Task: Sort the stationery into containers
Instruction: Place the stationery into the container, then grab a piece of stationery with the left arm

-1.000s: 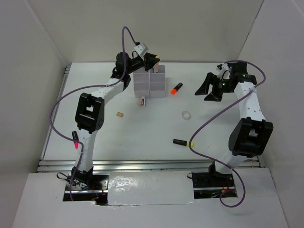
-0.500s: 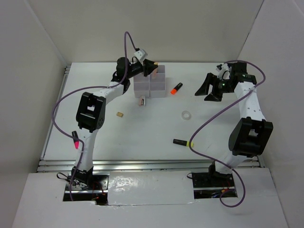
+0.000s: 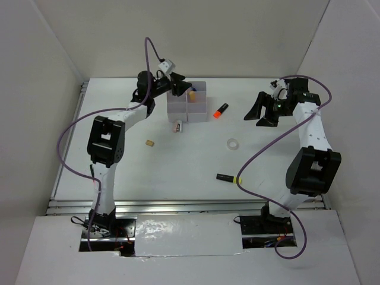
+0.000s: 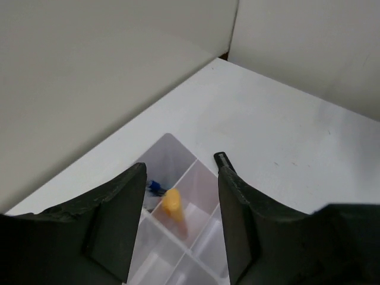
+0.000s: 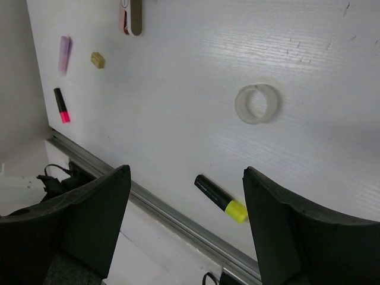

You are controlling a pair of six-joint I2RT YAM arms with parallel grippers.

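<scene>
The left gripper [image 3: 180, 88] hangs over the far left corner of the cluster of small white square plastic bins [image 3: 196, 113], its jaws apart with nothing between them. In the wrist view a yellow-orange stick-like item [image 4: 173, 205] and a small blue piece [image 4: 155, 188] lie in the compartments below. The right gripper [image 3: 260, 113], its jaws wide apart and empty, is held above the far right of the white table [image 3: 178, 172], well apart from the bins.

An orange-and-black highlighter [image 3: 220, 110] lies just right of the bins, its long axis slanting from near-left to far-right. A clear tape ring [image 3: 233, 143] lies flat nearer the arms. Beyond it, toward the near edge, a yellow-and-black highlighter [image 3: 230, 178] lies almost crosswise, yellow end to the right. A tan eraser cube [image 3: 150, 143] sits left of the ring, and a small pinkish item [image 3: 177, 126] just in front of the bins. A pink-and-black marker [image 5: 61, 105] lies near the table's left edge
</scene>
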